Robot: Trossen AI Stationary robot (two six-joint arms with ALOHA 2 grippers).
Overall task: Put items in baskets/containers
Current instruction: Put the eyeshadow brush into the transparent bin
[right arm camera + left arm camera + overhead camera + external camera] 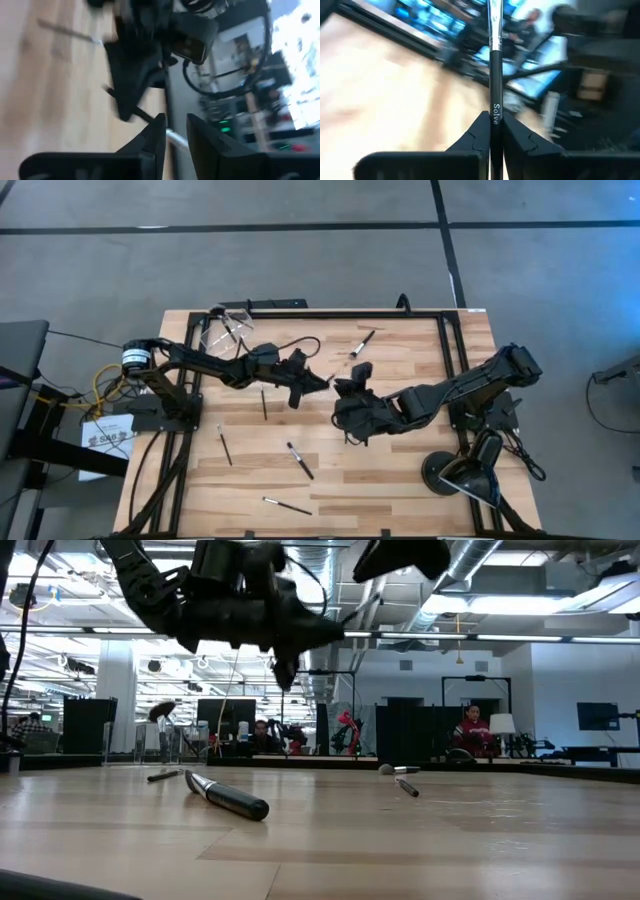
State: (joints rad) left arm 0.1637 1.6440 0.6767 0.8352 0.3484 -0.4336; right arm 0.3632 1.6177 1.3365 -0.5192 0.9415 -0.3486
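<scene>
The left gripper hung above the middle of the pale wooden table, its two dark fingers clenched on a slim makeup brush with a dark handle and silvery ferrule. In the left wrist view the held brush ran straight out from between the fingers, handle gripped, ferrule and tip pointing away. White lettering on the handle read "Solve".

The right gripper was just beside the left one, the two facing each other at mid-table. Its fingers stood slightly apart with a silvery rod showing in the gap; whether they touched it could not be told.

The small clear plastic cup stood at the far left corner near the table's black edge frame, brushes already in it.

Loose brushes lay on the boards: one at the far centre, one near the left arm, one left of centre, one mid-front, one near the front edge. Their long axes pointed various ways. The front right of the table was open apart from a round black lamp base.
</scene>
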